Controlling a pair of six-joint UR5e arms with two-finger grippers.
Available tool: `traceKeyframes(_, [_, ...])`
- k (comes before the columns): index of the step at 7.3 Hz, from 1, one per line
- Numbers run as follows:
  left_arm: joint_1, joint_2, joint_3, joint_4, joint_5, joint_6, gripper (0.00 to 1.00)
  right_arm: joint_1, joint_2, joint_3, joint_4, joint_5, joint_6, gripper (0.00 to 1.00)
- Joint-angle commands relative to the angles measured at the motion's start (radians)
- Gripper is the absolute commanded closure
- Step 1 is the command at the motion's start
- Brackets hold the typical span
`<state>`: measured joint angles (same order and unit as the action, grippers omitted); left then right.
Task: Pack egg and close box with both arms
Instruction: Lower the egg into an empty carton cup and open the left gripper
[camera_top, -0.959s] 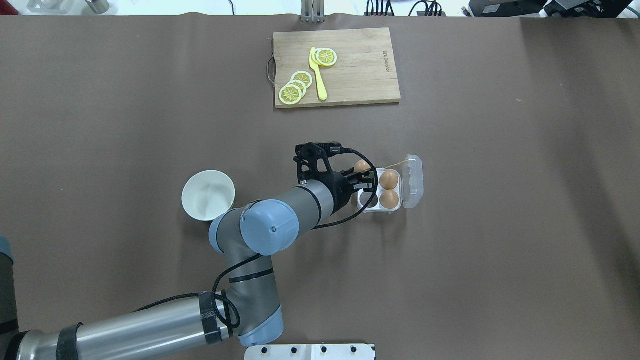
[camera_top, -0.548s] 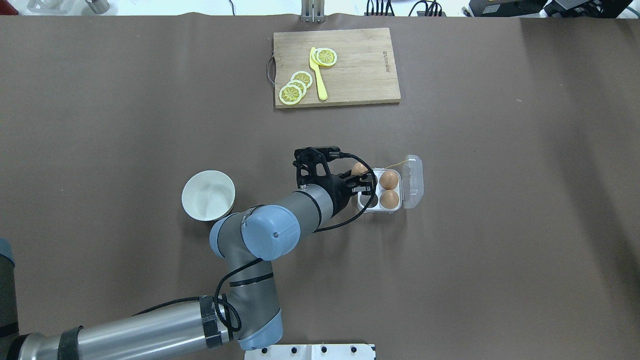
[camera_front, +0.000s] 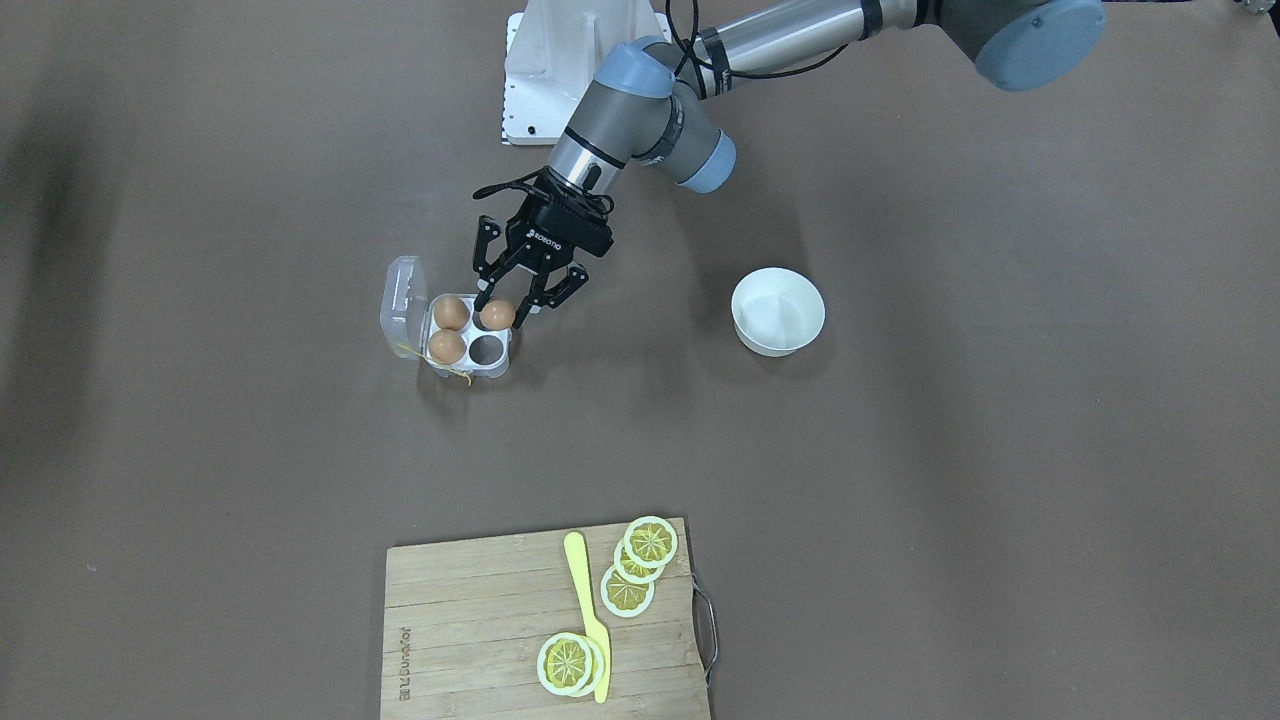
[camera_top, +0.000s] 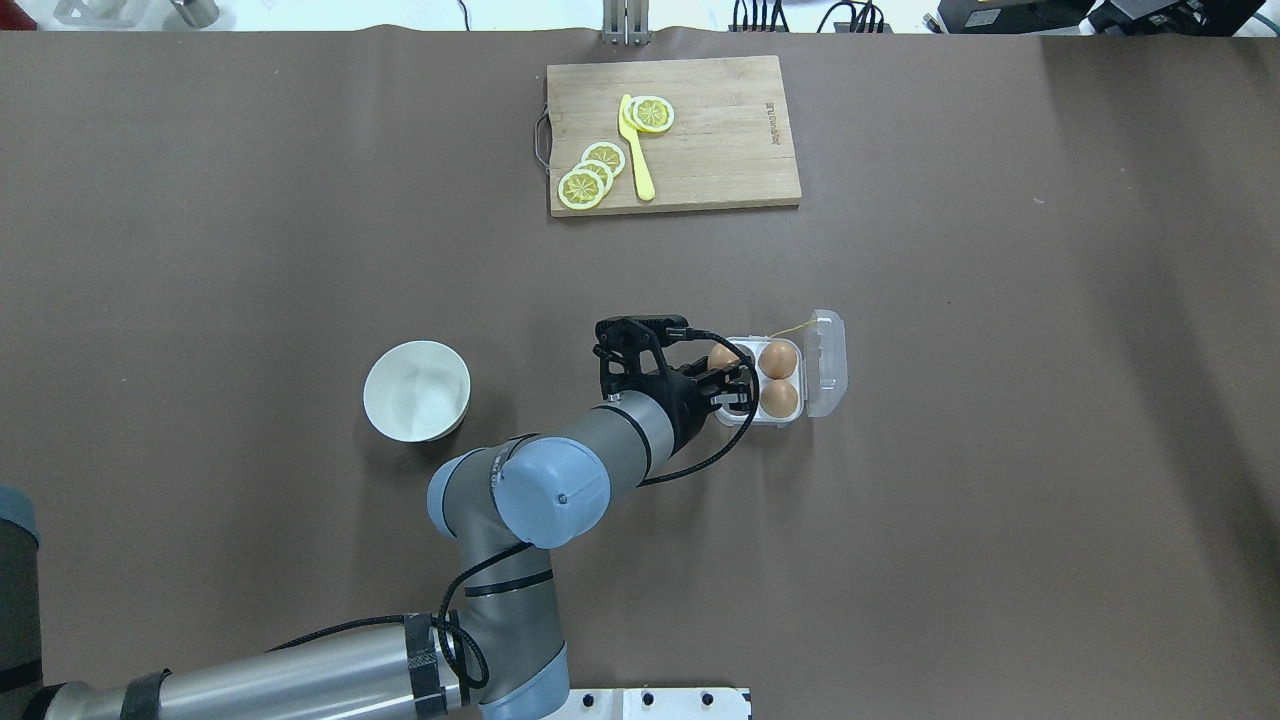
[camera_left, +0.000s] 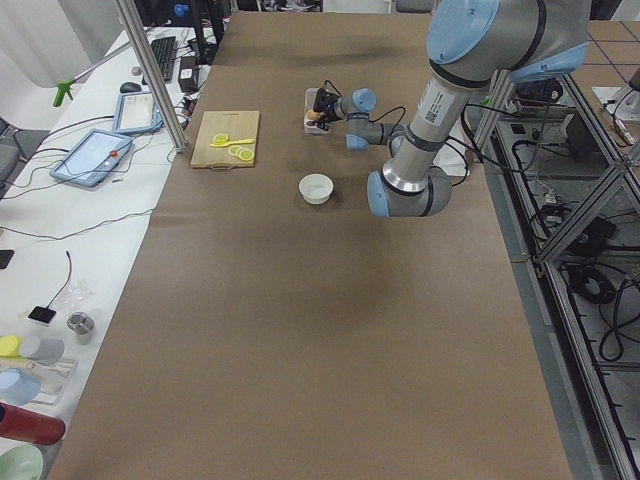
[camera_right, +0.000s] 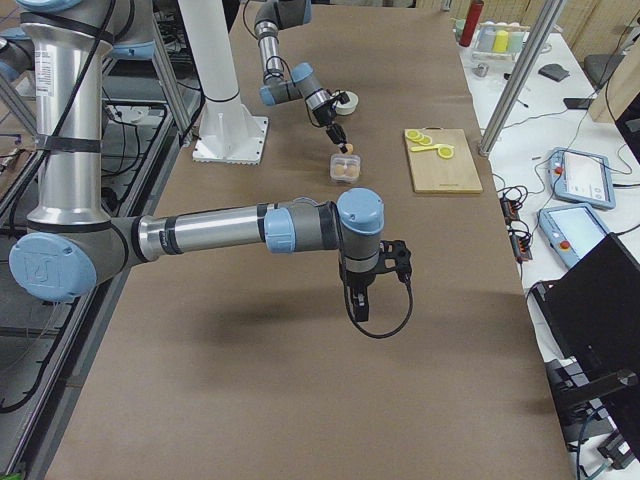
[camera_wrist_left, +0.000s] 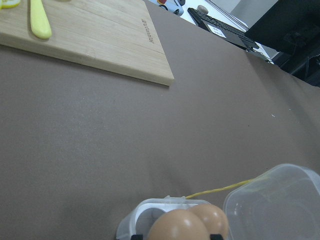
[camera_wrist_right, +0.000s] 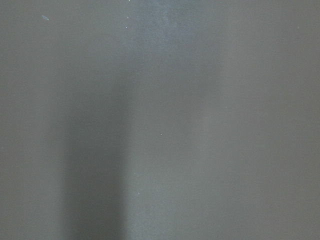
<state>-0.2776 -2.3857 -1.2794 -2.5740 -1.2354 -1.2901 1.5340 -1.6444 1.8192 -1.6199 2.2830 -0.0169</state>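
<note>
Covering the tabletop (camera_top: 1000, 450) from edge to edge is a plain brown sheet. In the exterior left view a white bench (camera_left: 60, 230) runs down the left of the frame, carrying tablets (camera_left: 95, 157), a keyboard (camera_left: 162, 58) and loose cables, with metal frame posts around it.

The left hand (camera_front: 503, 310) grips the egg (camera_front: 497, 315), one finger on each side, at the upper right cell of the box (camera_front: 400, 295) in the front-facing view. Whether the egg rests in that cell cannot be told. The two other eggs (camera_front: 449, 330) fill the left cells, the lower right cell is bare, and the clear lid lies open to the left. A yellow thread (camera_wrist_left: 220, 190) trails from one corner. The right hand (camera_right: 360, 300) hangs over bare tabletop in the middle of the exterior right view; how far open it is cannot be told.

A second ago, overhead, the egg sat higher in the frame, beyond the tray's upper left corner; it has come down over the tray. The left arm (camera_top: 545, 490) then overlapped the white bowl (camera_top: 416, 390); now they are apart. Box, bowl and cutting board (camera_top: 720, 150) have not shifted.

White lettering on the left hand reads ROBOTIQ. The board's burnt-in mark is too small to read.
</note>
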Motion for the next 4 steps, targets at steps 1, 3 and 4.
traceKeyframes(1, [0.003,-0.001,0.0,0.0,0.002,0.0,0.43,0.0,0.0,-0.001,0.0,0.0,0.0,0.0])
traceKeyframes(3, [0.002,-0.003,-0.003,-0.003,0.007,0.0,0.09,0.002,0.0,-0.001,0.0,0.0,0.0,0.0])
traceKeyframes(4, [0.002,-0.003,-0.004,-0.006,0.031,-0.002,0.06,0.002,0.0,0.0,0.0,0.0,0.0,0.0])
